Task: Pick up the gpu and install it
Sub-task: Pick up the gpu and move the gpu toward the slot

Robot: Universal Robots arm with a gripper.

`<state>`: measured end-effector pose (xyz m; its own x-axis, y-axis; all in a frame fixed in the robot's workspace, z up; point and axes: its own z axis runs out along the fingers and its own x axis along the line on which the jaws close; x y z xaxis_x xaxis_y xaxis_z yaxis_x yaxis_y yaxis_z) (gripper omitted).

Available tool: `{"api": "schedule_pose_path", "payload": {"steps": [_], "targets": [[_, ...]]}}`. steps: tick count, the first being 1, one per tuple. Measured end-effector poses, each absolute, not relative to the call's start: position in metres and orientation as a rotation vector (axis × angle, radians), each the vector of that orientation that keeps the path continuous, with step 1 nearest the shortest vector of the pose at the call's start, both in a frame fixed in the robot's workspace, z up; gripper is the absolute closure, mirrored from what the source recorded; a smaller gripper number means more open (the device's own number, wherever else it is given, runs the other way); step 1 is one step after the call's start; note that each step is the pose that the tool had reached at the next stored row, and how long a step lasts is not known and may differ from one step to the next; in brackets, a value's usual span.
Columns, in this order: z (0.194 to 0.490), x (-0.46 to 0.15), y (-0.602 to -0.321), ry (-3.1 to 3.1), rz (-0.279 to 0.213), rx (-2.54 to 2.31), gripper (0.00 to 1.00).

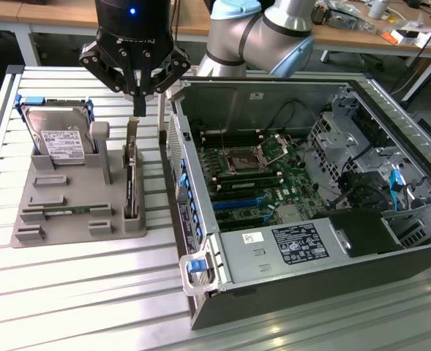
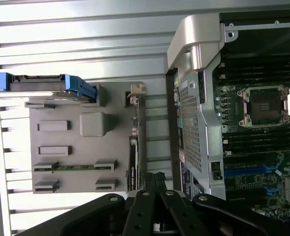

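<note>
The gpu [image 1: 131, 183] is a thin dark card standing on edge in a slot of the grey holder [image 1: 25, 186], with its silver bracket [image 1: 132, 142] pointing up. My gripper [image 1: 138, 110] hangs just above that bracket, fingers shut together with nothing between them. In the wrist view the shut gripper [image 2: 154, 181] sits over the edge-on gpu [image 2: 133, 152], and the bracket end [image 2: 135, 91] lies further along the holder [image 2: 66, 105].
A silver hard drive [image 1: 61, 135] in a blue caddy stands at the holder's back. A green memory stick [image 1: 65, 212] lies in the holder's front. The open computer case [image 1: 200, 241] sits at the exterior view's right, its motherboard [image 1: 255, 179] with blue slots exposed.
</note>
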<state>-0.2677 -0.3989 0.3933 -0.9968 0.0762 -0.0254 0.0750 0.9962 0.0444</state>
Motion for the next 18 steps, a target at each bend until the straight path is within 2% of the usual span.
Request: {"api": "schedule_pose_path", "payload": {"steps": [6, 7, 9, 18], "targets": [[0.3933, -0.2677, -0.3989, 3.111, 0.068, 0.118, 0.89], [0.3933, -0.2677, -0.3989, 3.111, 0.068, 0.118, 0.76], [0.3933, -0.2677, -0.3989, 3.111, 0.068, 0.118, 0.64], [0.3909, -0.2677, -0.3989, 3.112, 0.068, 0.118, 0.64]]}}
